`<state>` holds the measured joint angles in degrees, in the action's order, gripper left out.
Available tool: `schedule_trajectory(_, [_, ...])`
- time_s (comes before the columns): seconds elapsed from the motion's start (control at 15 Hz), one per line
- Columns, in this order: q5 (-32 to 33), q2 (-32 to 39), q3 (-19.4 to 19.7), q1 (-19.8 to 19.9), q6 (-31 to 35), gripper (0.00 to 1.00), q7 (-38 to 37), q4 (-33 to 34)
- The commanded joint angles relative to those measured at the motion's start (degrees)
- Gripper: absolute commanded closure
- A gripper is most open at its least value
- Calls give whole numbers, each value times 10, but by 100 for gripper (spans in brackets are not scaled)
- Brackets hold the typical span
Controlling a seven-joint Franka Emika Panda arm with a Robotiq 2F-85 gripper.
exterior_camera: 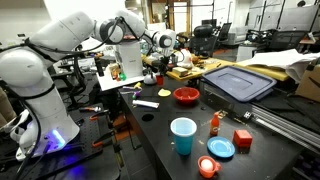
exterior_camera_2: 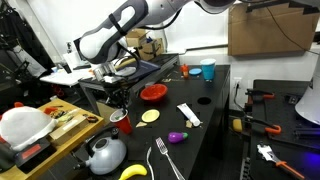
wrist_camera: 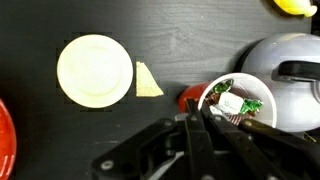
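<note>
My gripper (wrist_camera: 193, 118) has its fingers pressed together, with the rim of a cup between them. In the wrist view its tips sit at the left rim of a red cup (wrist_camera: 232, 103) with a white inside, which holds green and white candy wrappers. In an exterior view the gripper (exterior_camera_2: 120, 97) is at the rim of this cup (exterior_camera_2: 122, 124) on the black table. A silver kettle (wrist_camera: 285, 75) stands right beside the cup. A pale yellow disc (wrist_camera: 93, 70) and a small yellow wedge (wrist_camera: 148, 81) lie to the left in the wrist view. The gripper (exterior_camera: 155, 68) shows far back in an exterior view.
A banana (exterior_camera_2: 133, 172), fork (exterior_camera_2: 165, 160), purple item (exterior_camera_2: 178, 136), white strip (exterior_camera_2: 188, 115) and red bowl (exterior_camera_2: 153, 93) lie on the table. A blue cup (exterior_camera: 183, 135), blue plate (exterior_camera: 221, 148), red block (exterior_camera: 242, 138) and grey lid (exterior_camera: 238, 80) lie at the other end.
</note>
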<state>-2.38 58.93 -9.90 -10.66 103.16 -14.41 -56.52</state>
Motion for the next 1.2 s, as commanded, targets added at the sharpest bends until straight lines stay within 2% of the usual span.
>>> schedule_trajectory(0.0, [1,-56,-2,14,5,99,23,-69])
schedule_trajectory(0.4, [-4,-95,-2,38,0,99,35,-123])
schedule_trajectory(0.47, [-21,-101,17,32,-2,99,40,-129])
schedule_trajectory(0.6, [-31,-115,25,41,3,99,37,-147])
schedule_trajectory(1.13, [-81,-195,65,100,22,99,28,-225])
